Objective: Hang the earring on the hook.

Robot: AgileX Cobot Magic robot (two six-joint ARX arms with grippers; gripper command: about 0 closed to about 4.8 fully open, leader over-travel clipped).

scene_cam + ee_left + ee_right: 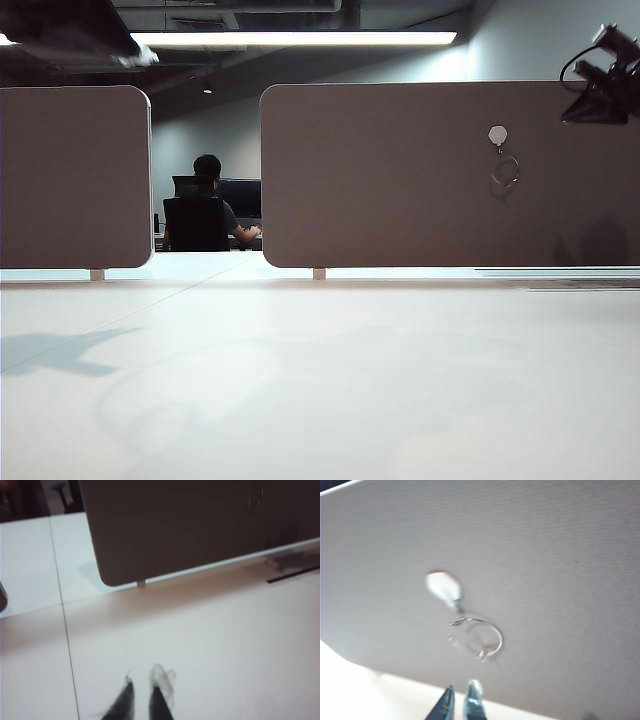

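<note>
Table (320, 400): bare white surface nearest the exterior camera, nothing on it to fetch.
Left gripper (141, 700): high over the table, fingertips almost together, holding nothing; it looks parked out of the way.
Right gripper (460, 702): nearly closed, empty, up and right of the earring in the exterior view and apart from it.
Earring (479, 637): hangs from the hook (443, 587) on the brown panel (400, 200), so the task appears finished.
Arm (605, 75): high at the panel's top right.

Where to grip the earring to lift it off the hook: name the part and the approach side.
Judging by its pose, grip the earring at the hoop's lower arc, coming straight at the panel from the front. It hangs flat against the panel below the hook, so only thin fingertips fit. The right gripper, shut, is nearest.
</note>
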